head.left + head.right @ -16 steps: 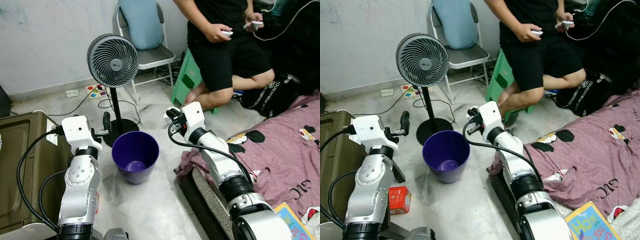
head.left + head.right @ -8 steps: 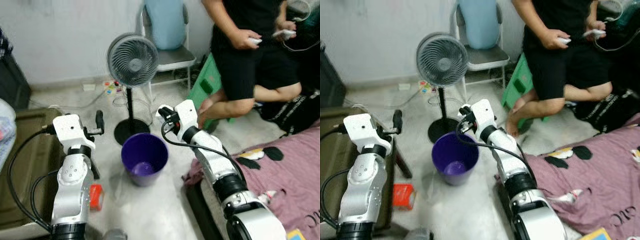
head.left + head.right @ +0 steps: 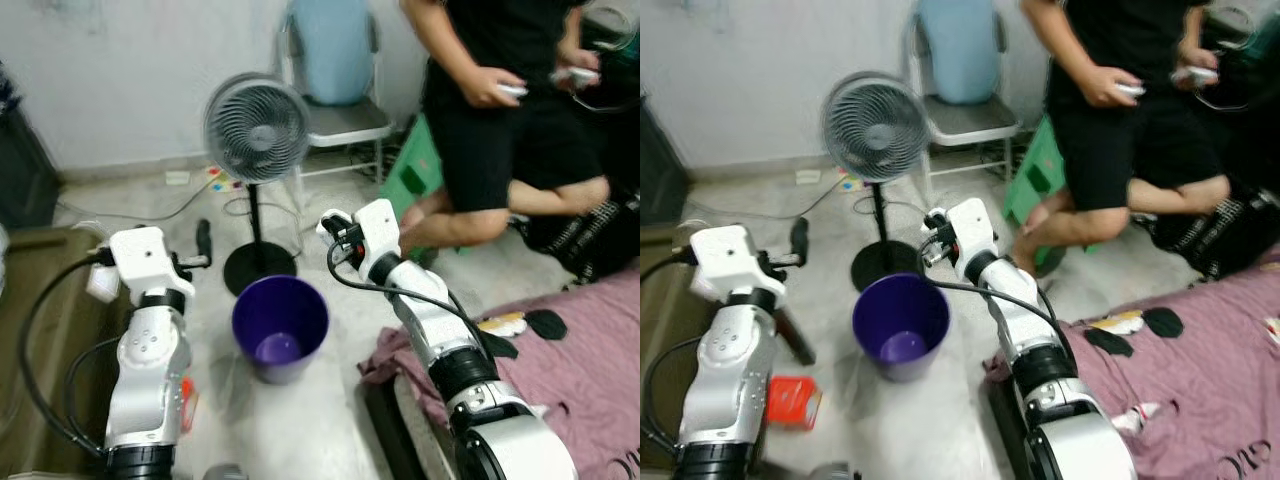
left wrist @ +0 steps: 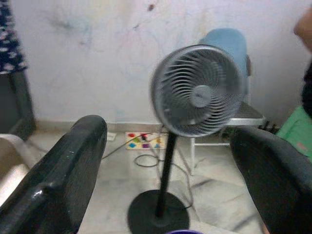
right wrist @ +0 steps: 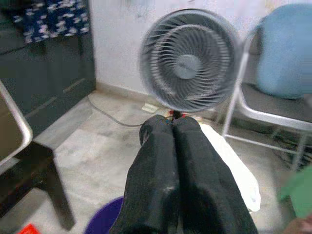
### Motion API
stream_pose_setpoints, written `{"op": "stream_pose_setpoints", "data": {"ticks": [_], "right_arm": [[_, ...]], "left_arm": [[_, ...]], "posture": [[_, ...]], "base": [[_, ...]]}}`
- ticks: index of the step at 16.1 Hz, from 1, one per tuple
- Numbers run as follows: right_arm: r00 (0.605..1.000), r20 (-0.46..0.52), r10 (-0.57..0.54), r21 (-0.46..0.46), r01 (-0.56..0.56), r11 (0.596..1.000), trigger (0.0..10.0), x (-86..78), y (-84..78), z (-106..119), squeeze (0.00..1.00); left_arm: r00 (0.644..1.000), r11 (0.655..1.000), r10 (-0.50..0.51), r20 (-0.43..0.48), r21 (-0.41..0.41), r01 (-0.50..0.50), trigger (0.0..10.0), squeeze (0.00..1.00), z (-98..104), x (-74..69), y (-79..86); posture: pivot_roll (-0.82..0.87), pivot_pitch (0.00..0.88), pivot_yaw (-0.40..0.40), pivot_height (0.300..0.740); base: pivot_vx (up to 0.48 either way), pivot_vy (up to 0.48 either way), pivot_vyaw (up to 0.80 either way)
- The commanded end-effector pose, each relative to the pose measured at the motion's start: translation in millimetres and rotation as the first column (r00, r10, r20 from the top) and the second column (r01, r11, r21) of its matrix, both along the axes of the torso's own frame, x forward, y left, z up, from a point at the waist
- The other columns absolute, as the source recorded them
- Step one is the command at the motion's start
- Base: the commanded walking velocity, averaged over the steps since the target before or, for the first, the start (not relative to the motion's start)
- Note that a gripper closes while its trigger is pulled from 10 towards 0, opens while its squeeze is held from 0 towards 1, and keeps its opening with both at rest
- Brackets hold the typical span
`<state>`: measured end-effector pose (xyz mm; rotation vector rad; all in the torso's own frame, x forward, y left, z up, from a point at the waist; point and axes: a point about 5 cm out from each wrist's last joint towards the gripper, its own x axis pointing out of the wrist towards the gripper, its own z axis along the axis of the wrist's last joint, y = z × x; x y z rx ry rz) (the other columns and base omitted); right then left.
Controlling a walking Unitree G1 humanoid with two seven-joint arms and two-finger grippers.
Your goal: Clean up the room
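The right end effector [image 5: 173, 127], fingers pressed together on a white item, is hovering above the purple bin [image 3: 280, 326] on the floor. The left end effector [image 4: 168, 161], fingers apart, is hovering to the bin's left.

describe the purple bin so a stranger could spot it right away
Find the grey standing fan in front of the folding chair. Just in front of its round black base, on the pale floor between the two silver arms, stands the purple bin. It is the one open, deep-purple tub there.
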<state>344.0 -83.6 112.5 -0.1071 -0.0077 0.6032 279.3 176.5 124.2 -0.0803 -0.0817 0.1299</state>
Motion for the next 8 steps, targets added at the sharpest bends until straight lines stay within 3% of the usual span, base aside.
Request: {"op": "stream_pose_setpoints", "data": {"ticks": [1,4,8], "right_arm": [[1.0,0.003,-0.018,-0.005,0.018,1.0,10.0,0.9,-6.3,0.0,0.0],[1.0,0.006,-0.018,-0.006,0.018,1.0,10.0,0.9,-6.1,0.1,0.0],[1.0,0.009,-0.011,-0.013,0.011,1.0,10.0,0.6,-5.6,-0.1,0.0]], "left_arm": [[1.0,1.0,-0.023,-0.004,-0.007,0.023,10.0,0.0,-0.1,0.7,-7.1],[1.0,1.0,-0.024,-0.006,-0.016,0.024,10.0,0.0,-0.4,0.9,-7.4],[1.0,1.0,-0.021,-0.008,-0.015,0.021,10.0,0.0,-0.8,1.5,-7.4]], "posture": [[0.07,0.0,-0.077,0.74],[0.07,0.0,-0.077,0.74],[0.07,0.0,-0.079,0.74]], "base": [[0.0,0.0,0.0],[0.0,0.0,0.0],[0.0,0.0,0.75]]}}
